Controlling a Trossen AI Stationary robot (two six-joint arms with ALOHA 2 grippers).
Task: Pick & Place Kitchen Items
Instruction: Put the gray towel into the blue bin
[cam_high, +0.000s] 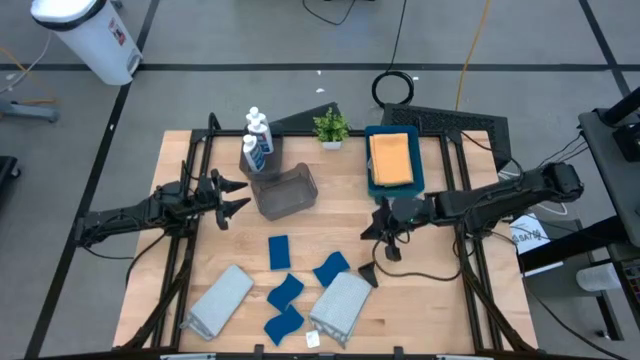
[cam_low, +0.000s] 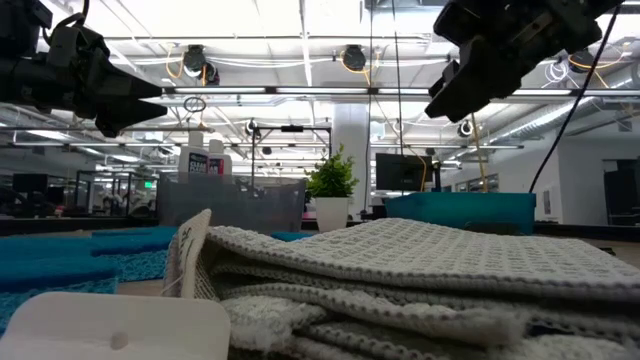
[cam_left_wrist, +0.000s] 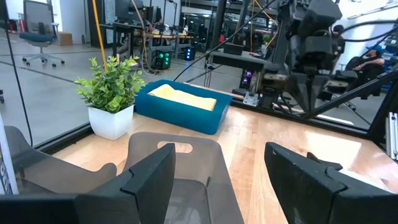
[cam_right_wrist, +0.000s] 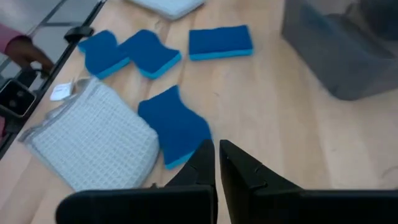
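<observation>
Four blue sponges (cam_high: 279, 251) lie loose on the front half of the wooden table (cam_high: 450, 320), between two folded grey cloths (cam_high: 219, 298); in the low view the nearer grey cloth fills the foreground and hides most of the table behind it. Three white bottles with blue labels (cam_high: 257, 141) stand at the back left, touching a grey plastic bin (cam_high: 286, 191), and only their tops show over the bin in the low view. An orange cloth (cam_high: 392, 158) lies inside the blue tray (cam_high: 370, 181), beside a small potted plant (cam_high: 331, 127). The left gripper (cam_high: 232, 196) hangs just beside the bin with its fingers spread apart and nothing between them. The right gripper (cam_right_wrist: 217, 163) hovers over bare table behind and to the right of the sponges, its fingers pressed together, apparently empty. At the edge of the right wrist view, a partly cut-off hand (cam_right_wrist: 23, 52) seems to rest near the table.
</observation>
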